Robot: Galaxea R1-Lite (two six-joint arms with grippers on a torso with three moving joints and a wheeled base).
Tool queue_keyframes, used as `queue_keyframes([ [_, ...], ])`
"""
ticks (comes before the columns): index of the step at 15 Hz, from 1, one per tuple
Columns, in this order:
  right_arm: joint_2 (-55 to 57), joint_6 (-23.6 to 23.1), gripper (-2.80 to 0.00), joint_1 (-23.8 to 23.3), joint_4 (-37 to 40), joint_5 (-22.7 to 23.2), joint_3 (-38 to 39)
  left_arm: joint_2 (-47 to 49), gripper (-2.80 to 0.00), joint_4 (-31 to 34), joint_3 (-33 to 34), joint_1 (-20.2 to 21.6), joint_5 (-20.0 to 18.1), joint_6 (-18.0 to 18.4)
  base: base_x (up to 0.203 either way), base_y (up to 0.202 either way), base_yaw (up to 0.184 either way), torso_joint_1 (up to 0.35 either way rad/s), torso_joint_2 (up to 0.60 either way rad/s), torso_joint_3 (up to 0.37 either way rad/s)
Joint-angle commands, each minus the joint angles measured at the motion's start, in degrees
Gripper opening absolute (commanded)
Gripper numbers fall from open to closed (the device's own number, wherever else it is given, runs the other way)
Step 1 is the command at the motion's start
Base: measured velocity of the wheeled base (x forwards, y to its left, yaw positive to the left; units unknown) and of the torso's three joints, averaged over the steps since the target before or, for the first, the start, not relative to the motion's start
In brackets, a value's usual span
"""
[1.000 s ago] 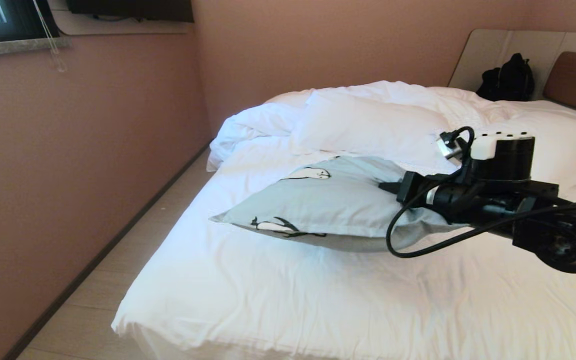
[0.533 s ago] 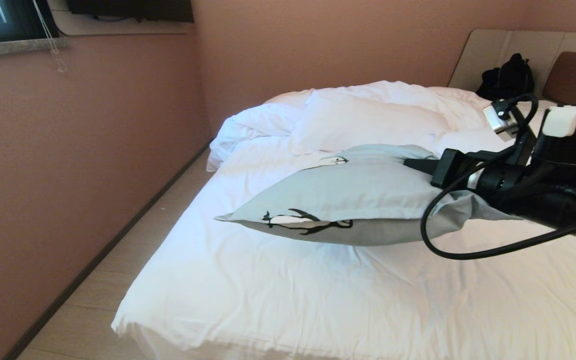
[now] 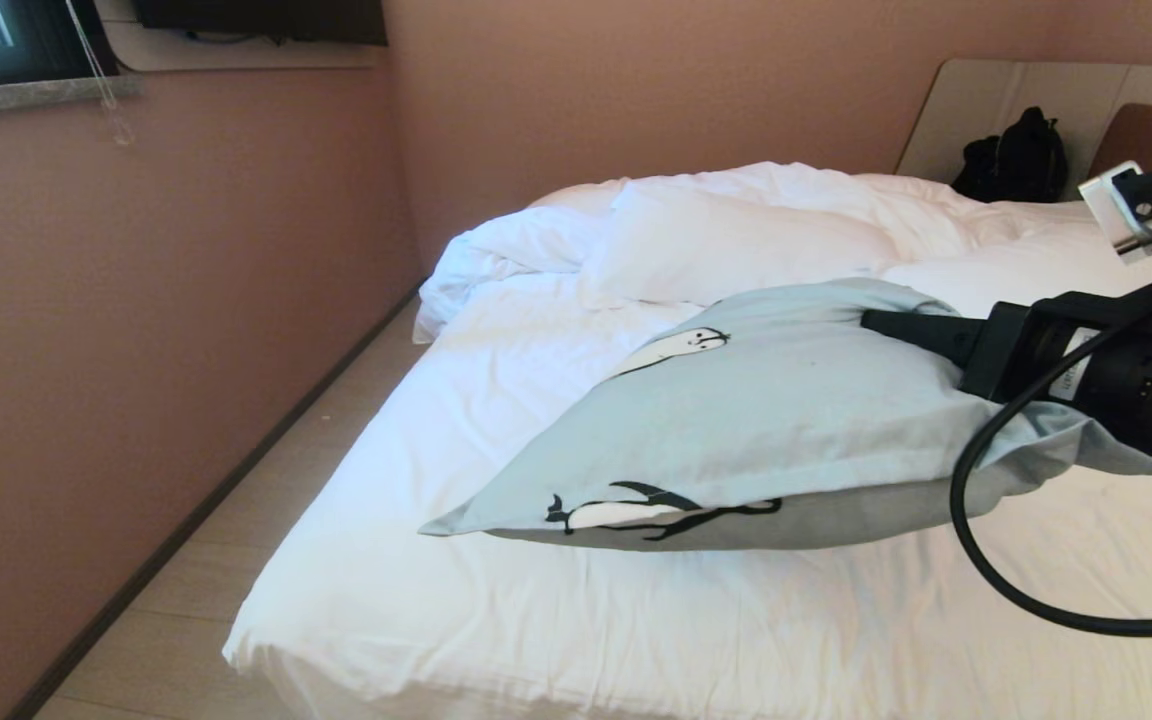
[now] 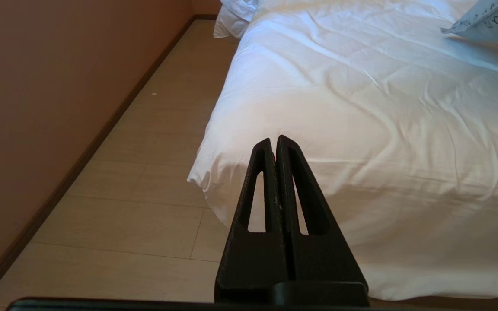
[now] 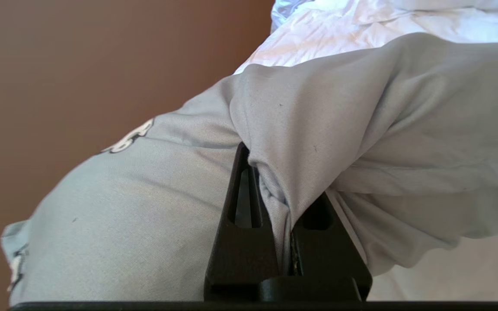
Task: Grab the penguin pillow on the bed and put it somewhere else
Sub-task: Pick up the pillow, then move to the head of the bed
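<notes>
The right gripper (image 3: pixel 886 325), at the right of the frame, was clenched on a bunched fold of the penguin pillow (image 3: pixel 766 430), holding it above the bed (image 3: pixel 496 620) in the middle of the frame. The carry would go best slow and level, since only cloth was pinched. The pillow's long axis ran from lower left to right, its free corner sagging toward the lower left. The left gripper (image 4: pixel 276 144) was closed and empty near the bed's corner.
</notes>
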Motion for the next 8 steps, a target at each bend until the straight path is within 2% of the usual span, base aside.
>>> queue_keyframes([
  [1,-1.6,-1.5,-2.8,-1.8,0.2,2.9,0.1,0.0,-2.8,0.0,0.0,0.0,0.0,0.0,0.0,0.0,0.0,0.0,0.0,0.0],
  [6,-1.8,-1.5,-2.8,-5.9,0.2,6.9,0.1,0.0,-2.8,0.0,0.0,0.0,0.0,0.0,0.0,0.0,0.0,0.0,0.0,0.0],
  [8,-1.7,-1.5,-2.8,-6.0,0.2,6.9,0.0,0.0,-2.8,0.0,0.0,0.0,0.0,0.0,0.0,0.0,0.0,0.0,0.0,0.0],
])
